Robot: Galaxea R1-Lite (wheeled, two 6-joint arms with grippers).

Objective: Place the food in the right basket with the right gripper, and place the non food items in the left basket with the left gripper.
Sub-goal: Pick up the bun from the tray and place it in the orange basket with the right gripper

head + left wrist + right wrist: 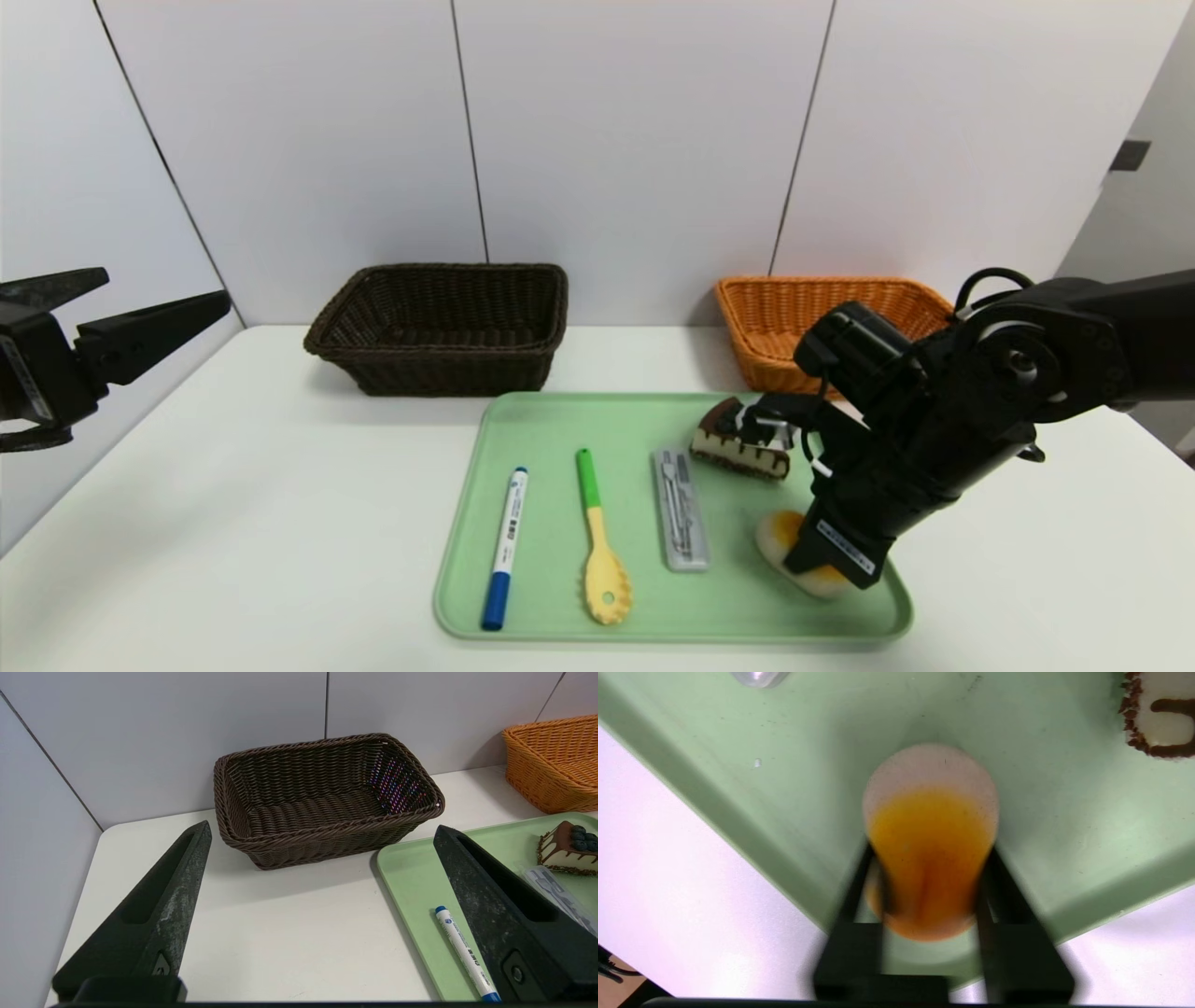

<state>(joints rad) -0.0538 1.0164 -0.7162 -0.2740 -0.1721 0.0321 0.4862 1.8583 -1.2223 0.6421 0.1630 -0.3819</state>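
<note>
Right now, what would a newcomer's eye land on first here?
The right gripper, down over the near right corner of the green tray, pinches the round bun between its fingers. Behind the tray, two baskets stand by the wall, dark brown basket left and orange basket right. The left gripper hangs open off to the left.

Pale green tray (551, 425) on white table (233, 523), white panelled wall (635, 140) behind
</note>
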